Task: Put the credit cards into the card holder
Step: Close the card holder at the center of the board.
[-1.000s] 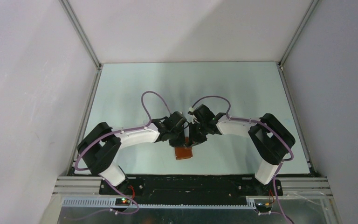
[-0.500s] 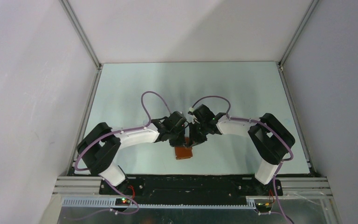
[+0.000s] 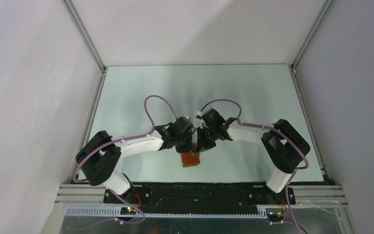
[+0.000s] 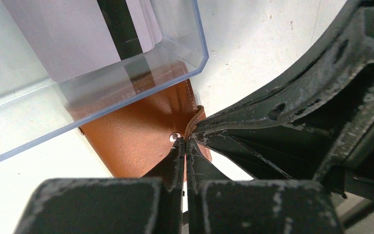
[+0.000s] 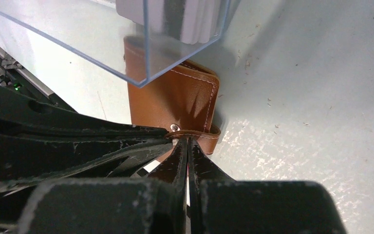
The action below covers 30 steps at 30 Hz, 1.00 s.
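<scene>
Unsnapping the card holder [image 4: 136,136] likely needed a gentle pull; left claw [image 4: 185,144] and right claw [image 5: 188,142], both closed, met at its snap tab [image 5: 205,133].

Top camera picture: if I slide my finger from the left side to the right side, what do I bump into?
Left arm → brown card holder → right arm.

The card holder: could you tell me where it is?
The card holder lies near the table's front centre in the top view, with the left pincer and right pincer shut at its snap tab.
</scene>
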Motion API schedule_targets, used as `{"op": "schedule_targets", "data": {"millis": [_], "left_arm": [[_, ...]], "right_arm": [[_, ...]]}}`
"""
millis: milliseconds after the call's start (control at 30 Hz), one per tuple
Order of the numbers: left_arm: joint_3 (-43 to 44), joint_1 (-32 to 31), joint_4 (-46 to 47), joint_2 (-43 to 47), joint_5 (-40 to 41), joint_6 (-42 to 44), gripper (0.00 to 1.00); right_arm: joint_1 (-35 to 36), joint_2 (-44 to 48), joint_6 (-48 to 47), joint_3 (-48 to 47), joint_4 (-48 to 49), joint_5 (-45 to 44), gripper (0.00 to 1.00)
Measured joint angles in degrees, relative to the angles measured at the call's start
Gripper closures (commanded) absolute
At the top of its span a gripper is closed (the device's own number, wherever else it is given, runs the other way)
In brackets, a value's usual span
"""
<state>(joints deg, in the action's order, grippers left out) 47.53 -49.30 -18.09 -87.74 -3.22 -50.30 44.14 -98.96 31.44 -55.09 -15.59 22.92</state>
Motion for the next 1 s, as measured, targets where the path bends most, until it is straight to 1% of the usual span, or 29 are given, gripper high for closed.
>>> {"op": "schedule_targets", "data": {"millis": [667,1000], "left_arm": [[-1.1,0.0,0.2,0.1,0.8,1.0,1.00],[-1.1,0.0,0.2,0.4,2.3,1.5,1.00]], "right_arm": [[-0.1,0.9,0.0,0.0,0.6,0.5,1.00],[0.1,-1.2,0.0,-0.3,0.5,1.3,1.00]]}}
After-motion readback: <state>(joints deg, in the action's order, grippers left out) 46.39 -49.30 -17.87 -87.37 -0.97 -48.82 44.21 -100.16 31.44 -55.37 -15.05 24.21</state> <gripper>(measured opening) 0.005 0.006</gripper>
